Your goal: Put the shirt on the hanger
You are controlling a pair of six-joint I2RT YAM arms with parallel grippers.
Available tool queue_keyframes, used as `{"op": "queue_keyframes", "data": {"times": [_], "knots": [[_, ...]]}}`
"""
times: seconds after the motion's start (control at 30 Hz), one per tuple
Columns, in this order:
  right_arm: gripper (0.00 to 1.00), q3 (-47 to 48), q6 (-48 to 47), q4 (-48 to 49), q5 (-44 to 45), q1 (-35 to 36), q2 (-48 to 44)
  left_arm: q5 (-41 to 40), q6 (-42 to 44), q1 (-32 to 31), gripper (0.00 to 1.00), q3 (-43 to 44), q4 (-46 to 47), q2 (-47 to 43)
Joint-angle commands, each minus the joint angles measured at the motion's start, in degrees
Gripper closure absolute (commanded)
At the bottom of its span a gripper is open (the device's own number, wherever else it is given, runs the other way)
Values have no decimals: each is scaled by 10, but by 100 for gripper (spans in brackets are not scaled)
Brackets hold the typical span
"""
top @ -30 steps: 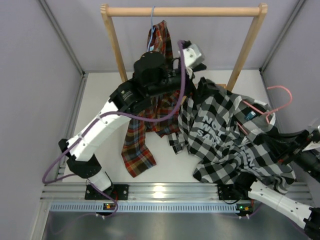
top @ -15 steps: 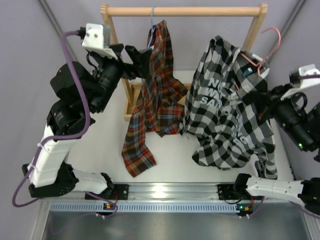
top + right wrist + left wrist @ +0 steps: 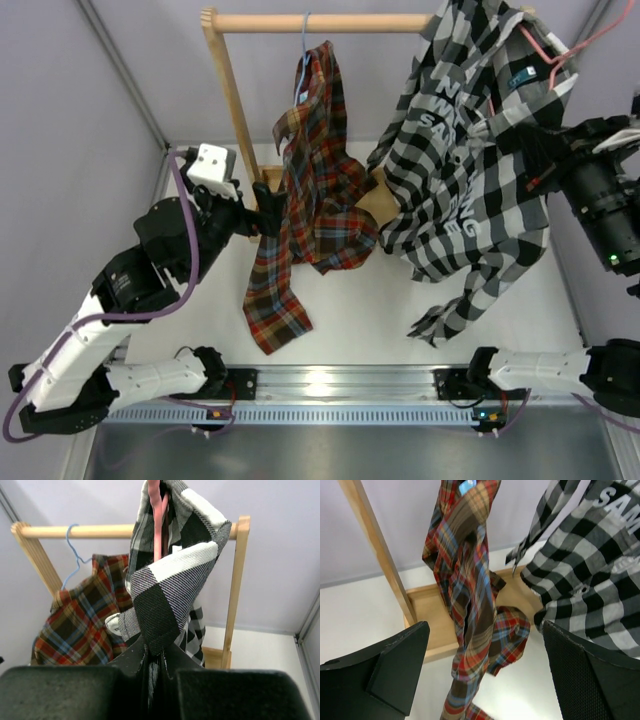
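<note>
The black-and-white check shirt (image 3: pixel 470 160) hangs in the air at the right, draped over the pink hanger (image 3: pixel 556 48), whose hook reaches up by the rail's right end. My right gripper (image 3: pixel 540 135) is shut on the shirt's shoulder fabric. In the right wrist view the jaws (image 3: pixel 156 655) pinch the check cloth (image 3: pixel 170 580), and the pink hanger wire (image 3: pixel 156 515) rises straight above them. My left gripper (image 3: pixel 270 205) is open and empty, beside the red tartan shirt. In the left wrist view its fingers (image 3: pixel 385 670) stand wide apart, and the check shirt (image 3: pixel 590 580) hangs at the right.
A wooden clothes rack with a top rail (image 3: pixel 330 22) and side posts stands at the back, its base (image 3: pixel 435 625) on the white table. The red tartan shirt (image 3: pixel 315 180) hangs from a light blue hanger (image 3: pixel 305 35) on the rail, and its tail reaches the table.
My right arm has lifted the check shirt and the pink hanger up and back to the rail's right end. My left arm has moved left from the middle of the rack to beside the tartan shirt.
</note>
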Motion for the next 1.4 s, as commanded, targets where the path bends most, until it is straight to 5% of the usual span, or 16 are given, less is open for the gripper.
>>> {"op": "queue_keyframes", "data": {"times": [0.0, 0.27, 0.6, 0.83, 1.03, 1.37], "knots": [[100, -95, -11, 114, -4, 8, -31, 14, -25, 0, 2, -53, 7, -44], [100, -333, 20, 221, -27, -12, -101, 61, -47, 0, 2, -187, 7, -135], [100, -473, 96, 303, -101, -71, -153, 84, -59, 0, 2, -279, -12, -194], [100, -442, 123, 294, -136, -71, -155, 71, -53, 0, 2, -313, -11, -197], [100, -445, 126, 282, -72, -74, -133, 33, -72, 0, 2, -340, -8, -201], [100, -271, 173, 260, -273, -269, 39, -105, -62, 1, 2, -391, 27, -303]]}}
